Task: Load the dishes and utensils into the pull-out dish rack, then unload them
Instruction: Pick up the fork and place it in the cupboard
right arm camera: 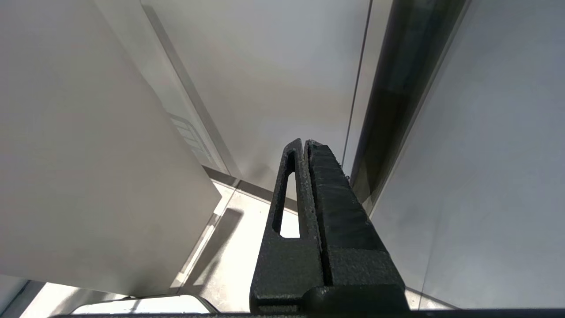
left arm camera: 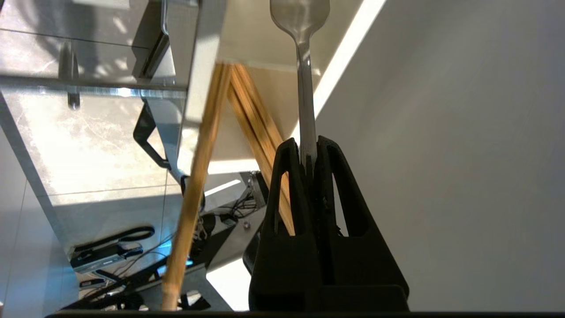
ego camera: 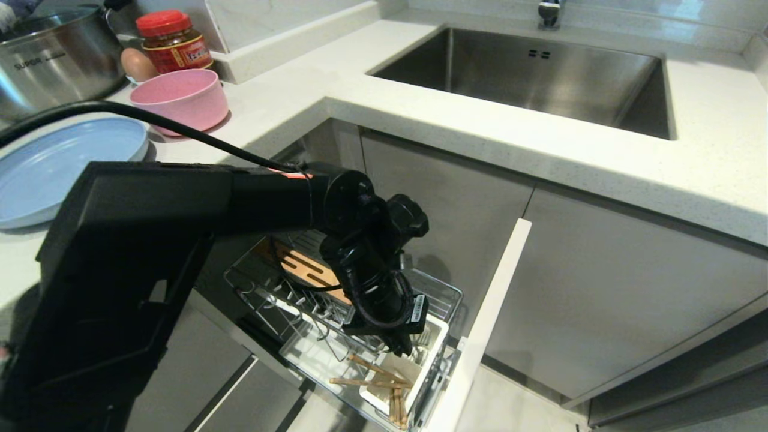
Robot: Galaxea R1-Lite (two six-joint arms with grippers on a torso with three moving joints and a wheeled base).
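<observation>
Two dishes, plate (ego camera: pixel 54 165) and bowl (ego camera: pixel 183 96), sit on the counter (ego camera: pixel 420 114) while the left end effector (left arm camera: pixel 309 148) pinches the spoon (left arm camera: pixel 304 66) over the cutlery cup (ego camera: pixel 429 366) holding chopsticks (ego camera: pixel 378 378).

Pink bowl (ego camera: pixel 180 99) beside blue plate (ego camera: pixel 57 165); chopsticks (ego camera: pixel 375 378) in rack (ego camera: pixel 336 312).

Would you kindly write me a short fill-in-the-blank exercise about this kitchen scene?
1. The left claw is shut on the handle of a silver ____.
2. The wooden chopsticks lean in the white ____ of the rack.
3. The pink bowl and blue plate sit on the ____.

Missing words: spoon; cutlery cup; countertop
</observation>
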